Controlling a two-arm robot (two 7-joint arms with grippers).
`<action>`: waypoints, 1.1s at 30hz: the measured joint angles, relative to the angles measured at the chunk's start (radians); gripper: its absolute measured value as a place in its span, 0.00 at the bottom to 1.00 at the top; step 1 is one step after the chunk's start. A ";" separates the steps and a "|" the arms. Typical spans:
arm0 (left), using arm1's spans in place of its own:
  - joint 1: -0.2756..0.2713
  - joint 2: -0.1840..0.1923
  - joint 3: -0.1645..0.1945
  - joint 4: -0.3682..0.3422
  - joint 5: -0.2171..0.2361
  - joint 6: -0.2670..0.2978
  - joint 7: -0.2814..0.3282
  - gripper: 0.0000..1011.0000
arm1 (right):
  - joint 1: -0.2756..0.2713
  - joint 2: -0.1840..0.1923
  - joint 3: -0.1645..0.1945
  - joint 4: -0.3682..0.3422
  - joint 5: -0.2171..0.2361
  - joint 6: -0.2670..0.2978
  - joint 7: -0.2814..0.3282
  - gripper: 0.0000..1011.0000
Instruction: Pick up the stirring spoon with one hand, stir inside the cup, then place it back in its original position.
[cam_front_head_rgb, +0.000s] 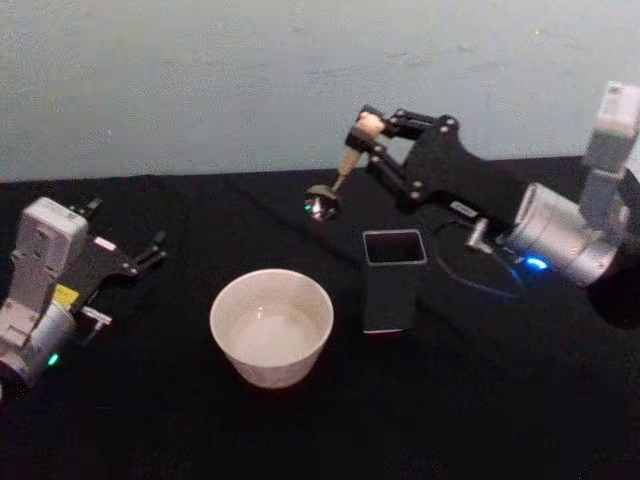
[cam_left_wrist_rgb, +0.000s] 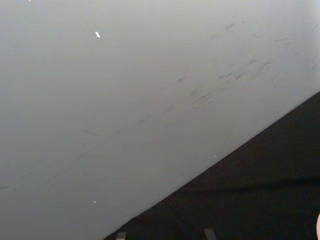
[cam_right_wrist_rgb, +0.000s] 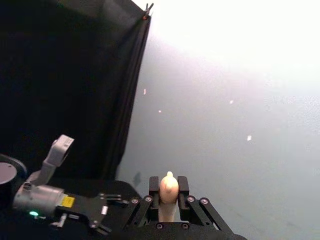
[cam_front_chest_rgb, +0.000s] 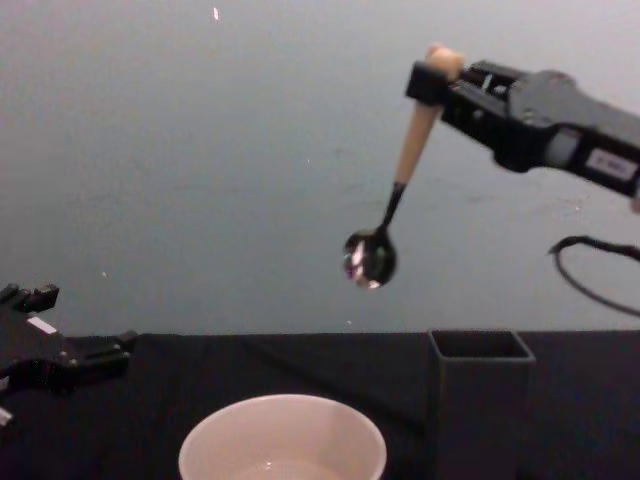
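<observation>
R gripper (cam_front_head_rgb: 365, 130) was pinched tight on the stirring spoon (cam_front_head_rgb: 338, 172), gripping the handle just below the bear head. The spoon hung tilted, bowl down, in the air. Chest view put the bowl higher than the cup (cam_front_chest_rgb: 282, 440) & the dark holder (cam_front_chest_rgb: 480, 400), touching neither. R wrist view showed the bear head sticking up btwn the two fingers (cam_right_wrist_rgb: 154, 192). L gripper (cam_front_head_rgb: 152, 250) lay spread & empty on the black table (cam_front_head_rgb: 480, 400), well left of the cup.

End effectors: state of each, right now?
Left end effector: open, holding nothing, parked at the left.
Right end effector: closed on the stirring spoon, held in the air.
</observation>
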 joint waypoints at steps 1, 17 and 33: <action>0.000 0.000 0.000 0.000 0.000 0.000 0.000 0.99 | -0.003 0.006 0.005 -0.006 0.002 -0.001 -0.002 0.21; 0.000 0.000 0.000 0.000 0.000 0.000 0.000 0.99 | -0.071 0.106 0.071 -0.060 0.019 0.021 -0.023 0.21; 0.000 0.000 0.000 0.000 0.000 0.000 0.000 0.99 | -0.096 0.130 0.071 -0.063 0.019 0.060 -0.025 0.21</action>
